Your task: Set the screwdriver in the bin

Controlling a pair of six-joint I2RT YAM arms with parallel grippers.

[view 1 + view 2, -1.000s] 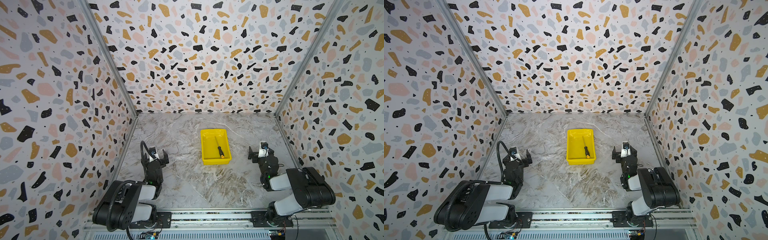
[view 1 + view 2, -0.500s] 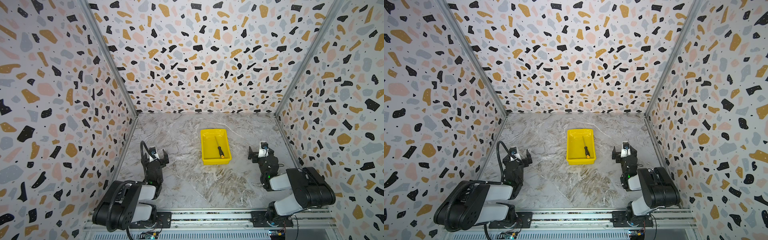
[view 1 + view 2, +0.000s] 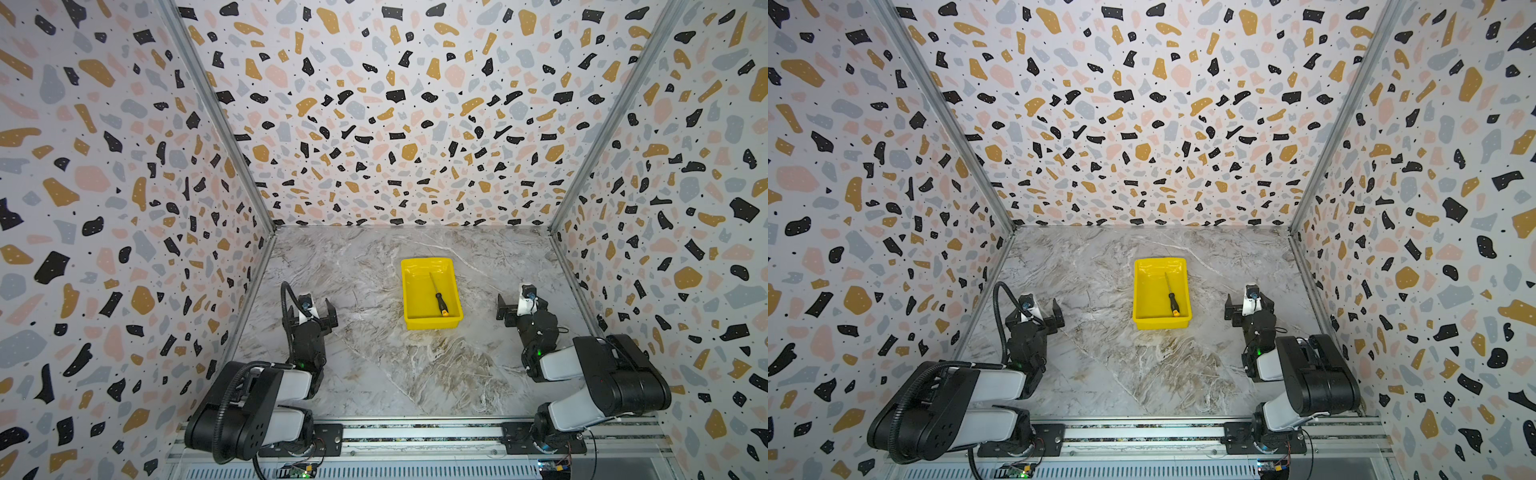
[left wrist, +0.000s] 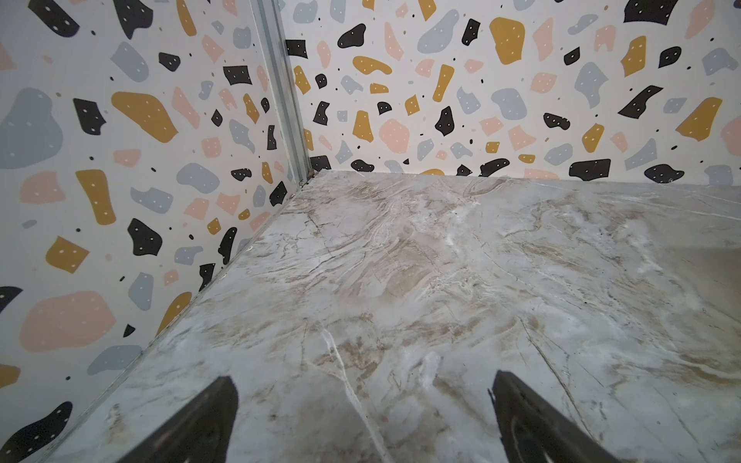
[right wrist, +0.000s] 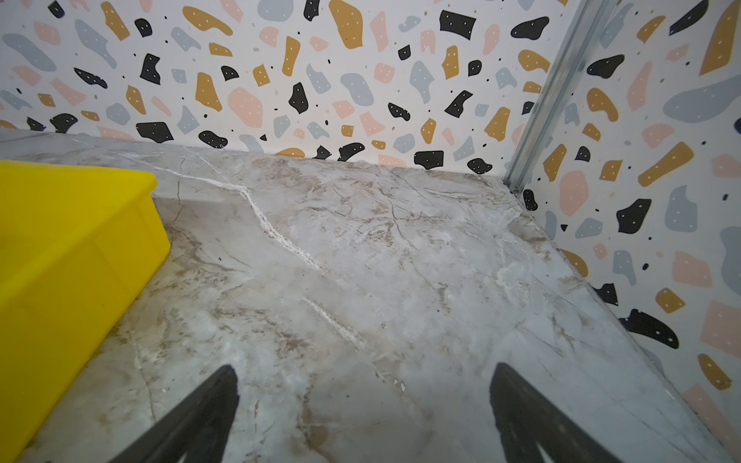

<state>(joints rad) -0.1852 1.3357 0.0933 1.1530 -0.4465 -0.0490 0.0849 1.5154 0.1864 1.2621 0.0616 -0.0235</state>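
Black tapered fingers (image 4: 208,421) of the left gripper (image 4: 363,383) spread wide, grasping nothing, low over bare surface near a corner of the enclosure. Likewise the right gripper (image 5: 364,369): released, empty, near the outer wall of the bright yellow rectangular plastic bin (image 5: 60,240) but not touching it. Further out, in both top views, the small black-handled, orange-butted, grey-shafted screwdriver (image 3: 438,296) (image 3: 1171,294) lying flat on the floor of that bin, right of the middle as seen from above, butt end close to the near wall, shaft angled away toward the far wall; too small to tell whether the butt touches the wall. Task judged complete, with both arms folded back by their bases on either side. Little left to go wrong: perhaps a careless sweep of the right gripper nudging the light, shallow bin and sliding it over the smooth surface, or tipping it enough to roll the round handle out. Glossy moulded plastic, rounded corners, a rolled rim; a hard, slim metal shaft. Beneath, a grey-and-tan marble-patterned tabletop (image 3: 374,365), flat and slick-looking. Around, upright panels (image 3: 395,104) printed with terrazzo flecks of black, ochre, pink and grey, joined by bare aluminium corner posts (image 4: 282,80).
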